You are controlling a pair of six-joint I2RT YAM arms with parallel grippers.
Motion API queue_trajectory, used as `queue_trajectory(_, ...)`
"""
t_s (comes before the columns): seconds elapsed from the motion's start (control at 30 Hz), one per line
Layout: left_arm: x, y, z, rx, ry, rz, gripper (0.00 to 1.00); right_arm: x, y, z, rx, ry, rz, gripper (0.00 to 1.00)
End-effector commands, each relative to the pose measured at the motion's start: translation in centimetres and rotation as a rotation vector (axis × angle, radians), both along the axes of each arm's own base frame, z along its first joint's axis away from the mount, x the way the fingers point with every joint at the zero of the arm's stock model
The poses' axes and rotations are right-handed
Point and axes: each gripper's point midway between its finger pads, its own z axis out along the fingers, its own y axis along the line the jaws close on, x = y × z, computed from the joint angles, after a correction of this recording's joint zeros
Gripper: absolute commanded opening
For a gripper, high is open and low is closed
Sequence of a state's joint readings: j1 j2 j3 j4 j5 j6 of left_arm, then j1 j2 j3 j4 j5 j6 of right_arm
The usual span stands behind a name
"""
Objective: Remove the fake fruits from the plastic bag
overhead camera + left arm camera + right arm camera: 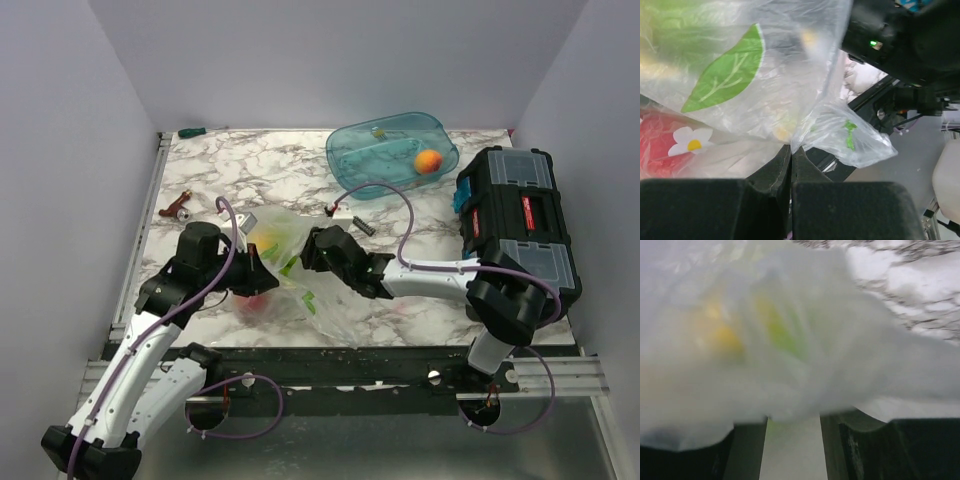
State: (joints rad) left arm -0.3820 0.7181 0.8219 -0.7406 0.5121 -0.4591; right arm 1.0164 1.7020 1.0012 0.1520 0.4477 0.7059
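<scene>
Crinkly see-through leaf-print plastic bag lay btwn the arms, glossy toy fruits inside. Left gripper clamped its film; right gripper stood part-open, empty. Best: hold left firm, right reaches deeper.

A robot test cell in a lab — plain pale walls box in a marble-patterned worktop, a black toolbox alongside.

Crinkly plastic bag, fake fruits inside, between left gripper, right gripper.
</scene>
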Motion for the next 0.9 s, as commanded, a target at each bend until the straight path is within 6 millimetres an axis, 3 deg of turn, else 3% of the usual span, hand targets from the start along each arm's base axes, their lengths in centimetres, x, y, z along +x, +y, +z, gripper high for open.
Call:
queue_trajectory(0.0, 0.9, 0.8, -1.6, 0.066, -0.013, 0.042, 0.00, -3.7, 4.1, 0.8, 0.126, 0.008, 0.242, 0.46)
queue_trajectory(0.1, 1.3, 0.9, -1.3, 0.080, -0.031, 0.039, 0.00, -5.1, 5.2, 1.6, 0.154, 0.008, 0.290, 0.46)
queue_trajectory(0.33, 1.9, 0.9, 0.9, 0.076, -0.130, 0.026, 0.00, -5.6, 7.9, 2.3, 0.180, 0.015, 0.369, 0.45)
queue_trajectory(0.6, 2.4, 1.4, 0.6, 0.082, -0.203, 0.051, 0.00, -5.3, 8.8, 2.5, 0.118, -0.035, 0.394, 0.50)
queue_trajectory(0.87, 2.6, 2.1, 0.6, 0.079, -0.264, 0.096, 0.00, -5.2, 8.2, 7.4, 0.192, -0.088, 0.369, 0.53)
